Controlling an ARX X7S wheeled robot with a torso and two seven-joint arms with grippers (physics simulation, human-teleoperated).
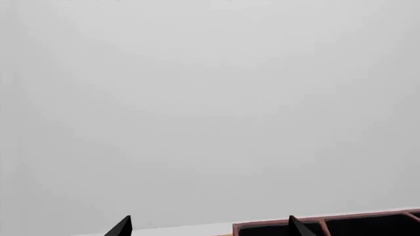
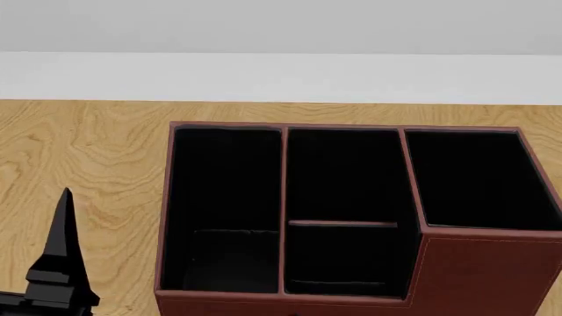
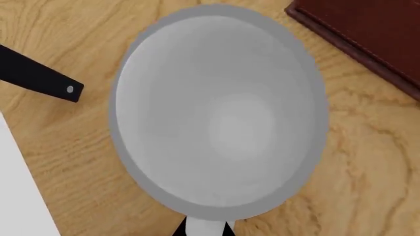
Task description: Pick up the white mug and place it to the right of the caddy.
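Surface: a wooden tabletop (image 2: 88, 151) with light oak-toned, bold swirling grain. It ends at a straight far edge; beyond it runs a pale white band, then a flat grey wall (image 2: 281, 23). No other room detail shows.

The caddy (image 2: 478, 273) sits on the wood, filling most of the head view. Reddish-brown, leather-look skin with fine stitching along the edges; matte black interior. Thin dividers cut it into compartments: one long bay at left, a middle bay split by a low crossbar, and a taller block at right. All corners are square.

The white mug (image 3: 220, 115) is seen from straight above in the right wrist view: a round rim and a smooth glossy bowl of plain white, shading to grey at the rim. It stands upright on the wood, just beside a corner of the caddy (image 3: 367, 34), apart from it. A short white stub shows at the mug's edge.

Right gripper: both black fingertips are closed on the mug's white handle, at the bottom of the view.

Left gripper (image 1: 210, 227): two black tips set wide apart, nothing between them, facing the blank wall, with the caddy's rim (image 1: 367, 219) beneath.
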